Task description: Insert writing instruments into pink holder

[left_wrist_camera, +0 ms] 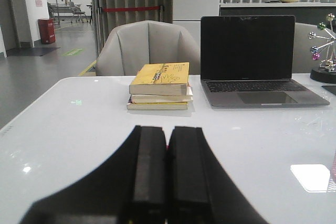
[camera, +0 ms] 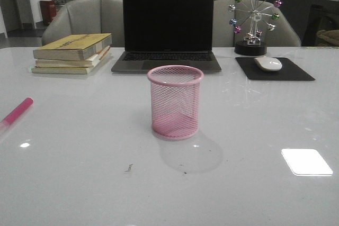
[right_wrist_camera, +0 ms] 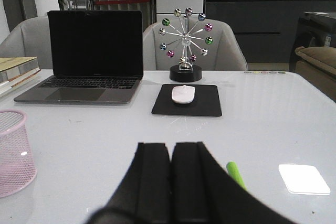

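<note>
Two grippers are being held with fingers pressed together, nothing between them: the left gripper and the right gripper, each over bare table. The pink holder is being kept upright mid-table, in front of the laptop. The pink marker is lying at the table's left edge, well apart from the holder. The green marker is being partly hidden just beside the right gripper's fingers.
</note>
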